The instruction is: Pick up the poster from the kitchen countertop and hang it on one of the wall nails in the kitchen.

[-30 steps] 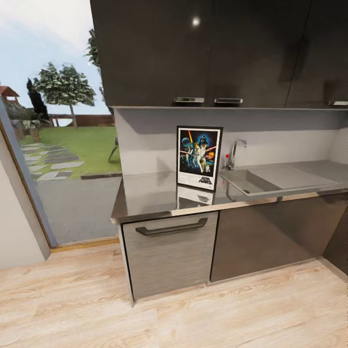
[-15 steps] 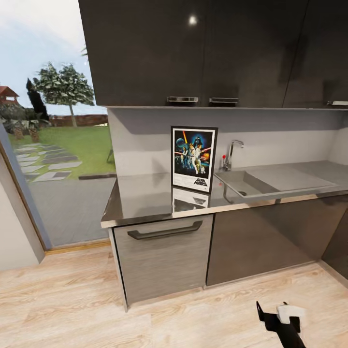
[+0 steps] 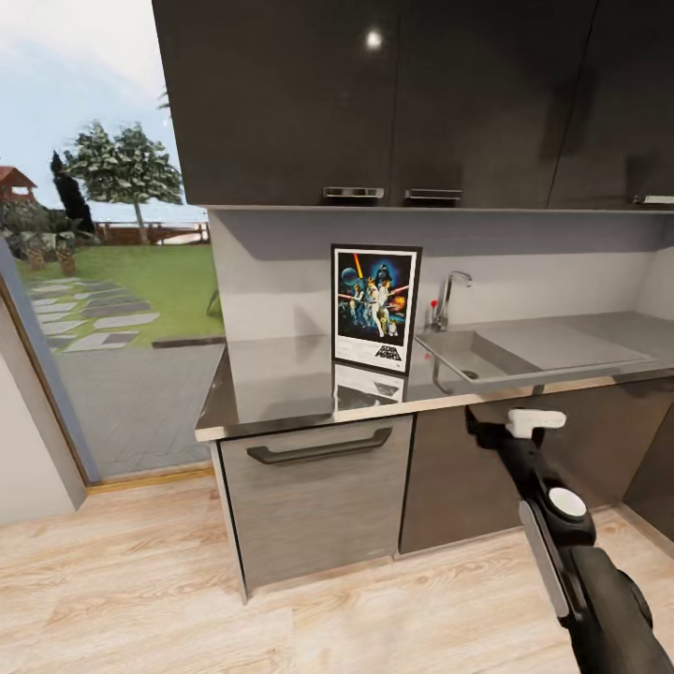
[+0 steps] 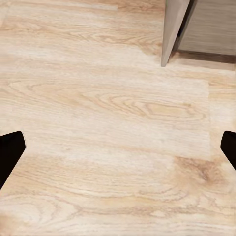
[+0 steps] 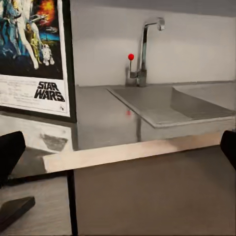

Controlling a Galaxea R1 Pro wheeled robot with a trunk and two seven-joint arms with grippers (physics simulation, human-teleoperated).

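Garden and paving show through the tall window [image 3: 84,281] at the far left, with the wood floor [image 3: 140,580] running beneath. The left claw [image 4: 118,147] points down at that floor, its dark fingertips at the frame edges, spread wide and holding nothing. Next comes the surface [image 3: 281,384], glossy and mirror-like, over a grey cabinet with a dark bar handle [image 3: 318,446]. The poster [image 3: 375,308] stands upright on it, long axis vertical, clear of the grey wall, its reflection just below. Right of it sit the tap [image 3: 449,298] and the sink [image 3: 524,351]. The right claw [image 3: 510,429] is raised in front of the cabinet below the sink, its fingers apart and empty. From that claw the poster lies up, forward and to the left, so the right arm is the nearer one for the reach.
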